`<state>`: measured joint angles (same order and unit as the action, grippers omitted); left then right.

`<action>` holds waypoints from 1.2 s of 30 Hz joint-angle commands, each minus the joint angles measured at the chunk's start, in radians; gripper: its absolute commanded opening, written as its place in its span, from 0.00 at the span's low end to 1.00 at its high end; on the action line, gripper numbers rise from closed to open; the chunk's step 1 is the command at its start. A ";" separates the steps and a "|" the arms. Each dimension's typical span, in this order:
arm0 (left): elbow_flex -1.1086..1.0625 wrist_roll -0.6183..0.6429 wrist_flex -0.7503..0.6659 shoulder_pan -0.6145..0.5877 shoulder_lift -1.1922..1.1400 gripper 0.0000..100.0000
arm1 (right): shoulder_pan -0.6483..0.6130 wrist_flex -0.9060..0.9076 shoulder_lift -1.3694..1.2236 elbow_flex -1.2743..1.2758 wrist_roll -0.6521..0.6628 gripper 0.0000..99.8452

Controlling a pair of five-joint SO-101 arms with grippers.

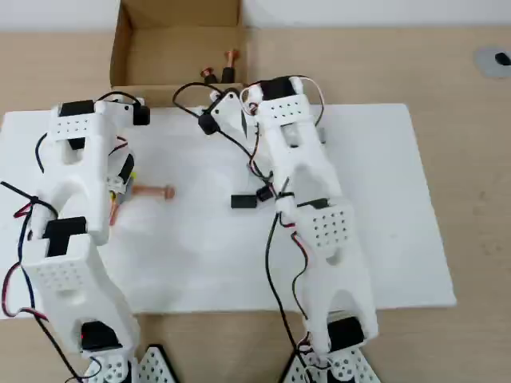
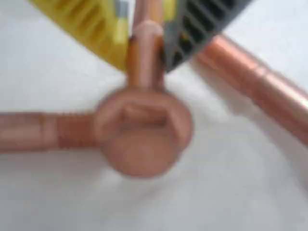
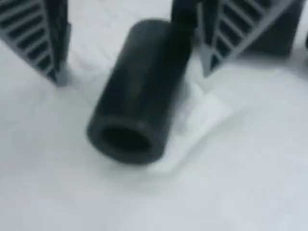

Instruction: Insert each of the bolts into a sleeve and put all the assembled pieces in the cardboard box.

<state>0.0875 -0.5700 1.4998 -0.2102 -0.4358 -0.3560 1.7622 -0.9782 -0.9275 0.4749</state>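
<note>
Two assembled pieces (image 1: pixel 231 61) noted inside the cardboard box (image 1: pixel 120 48) at the far edge; more to build. Narrow set on the left jaws, pinching a copper bolt (image 2: pixel 144 57) by its shaft, low over the white mat (image 1: pixel 383 239) on the left of the worktop (image 1: pixel 471 159). Just past the tips, a hex head (image 2: pixel 139 134); cannot tell whether part of the held shaft or of the second bolt (image 2: pixel 29 132) lying crosswise against it. Also a third bolt (image 2: pixel 255 84) just beside, slanting away. Wide set on the right jaws, straddling a black sleeve (image 3: pixel 137 91) lying on its side around the middle of the mat, well away from the box; one tip close against the barrel, the other well apart. Judged step: take the sleeve, then mate it with the bolt. Centre the right jaws for even contact on both sides of the barrel; otherwise likely to roll. Grip mid-barrel, leaving the open bore free. Lift clear of the mat before turning. On the left, raise one bolt alone; neighbours crowded enough to drag. Line shaft and bore on one axis before pushing; slow feed, no forcing.
</note>
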 commanded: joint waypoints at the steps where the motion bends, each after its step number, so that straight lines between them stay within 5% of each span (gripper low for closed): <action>1: -0.003 -0.011 -0.034 0.006 0.004 0.02 | -0.056 -0.031 -0.044 -0.117 0.008 0.23; 10: -0.011 -0.011 -0.058 -0.005 0.004 0.02 | -0.120 0.009 -0.160 -0.176 0.000 0.21; 16: -0.009 -0.011 -0.057 -0.003 0.004 0.02 | -0.117 0.026 -0.170 -0.179 -0.012 0.01; 25: 0.026 0.071 -0.058 -0.003 0.064 0.02 | -0.114 0.028 -0.044 -0.193 -0.029 0.01; 36: -0.074 0.190 -0.166 -0.057 0.490 0.02 | -0.117 0.028 0.226 -0.136 -0.069 0.01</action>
<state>0.0430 -0.3874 1.3755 -0.2332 -0.0690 -0.4634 1.7776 -0.8723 -1.0917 0.4212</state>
